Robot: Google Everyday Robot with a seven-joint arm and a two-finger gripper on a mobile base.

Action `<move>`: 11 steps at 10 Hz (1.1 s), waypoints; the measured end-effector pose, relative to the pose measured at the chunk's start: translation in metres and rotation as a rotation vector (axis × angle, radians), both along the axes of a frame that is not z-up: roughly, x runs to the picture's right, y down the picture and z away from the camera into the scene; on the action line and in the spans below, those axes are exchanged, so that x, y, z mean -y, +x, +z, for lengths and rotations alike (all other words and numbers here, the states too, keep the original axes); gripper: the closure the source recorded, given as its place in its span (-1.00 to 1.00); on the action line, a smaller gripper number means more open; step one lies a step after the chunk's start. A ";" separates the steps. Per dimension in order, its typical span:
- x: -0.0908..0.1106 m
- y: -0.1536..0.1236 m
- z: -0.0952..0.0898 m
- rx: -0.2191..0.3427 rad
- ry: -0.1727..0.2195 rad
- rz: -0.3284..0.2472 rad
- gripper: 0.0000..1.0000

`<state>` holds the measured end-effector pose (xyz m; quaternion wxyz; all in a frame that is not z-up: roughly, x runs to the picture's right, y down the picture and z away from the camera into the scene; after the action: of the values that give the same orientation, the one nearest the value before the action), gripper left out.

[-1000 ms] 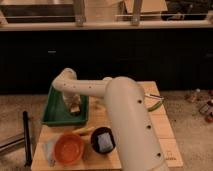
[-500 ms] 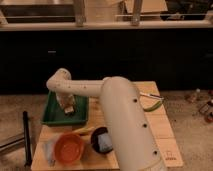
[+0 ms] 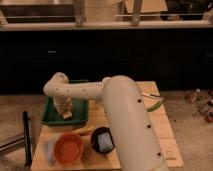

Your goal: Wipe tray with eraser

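The green tray (image 3: 49,118) lies at the back left of the wooden table. My gripper (image 3: 64,109) reaches down into the tray from the arm's white elbow (image 3: 56,85). It is shut on the eraser (image 3: 67,115), a small pale tan block that rests on the tray floor near the middle. My big white forearm (image 3: 125,115) crosses the table from the lower right and leaves the tray's right end in view.
An orange bowl (image 3: 68,147) stands in front of the tray. A black bowl (image 3: 95,145) holds a grey-blue pad (image 3: 104,141). A yellow item (image 3: 82,131) lies between the bowls and the tray. A green item (image 3: 155,105) lies at the right. A black post (image 3: 26,137) stands left of the table.
My gripper has slid with the eraser a little to the left and toward the tray's front. The elbow has swung left with it.
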<state>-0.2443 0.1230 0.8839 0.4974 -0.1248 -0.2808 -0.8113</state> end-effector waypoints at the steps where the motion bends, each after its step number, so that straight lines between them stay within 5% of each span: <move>1: 0.000 0.009 0.001 -0.007 -0.001 -0.001 0.94; 7: 0.026 0.047 0.024 -0.101 0.020 0.075 0.94; 11: 0.042 0.025 0.031 -0.082 0.039 0.110 0.94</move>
<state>-0.2192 0.0813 0.9151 0.5548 -0.1327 -0.2505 -0.7822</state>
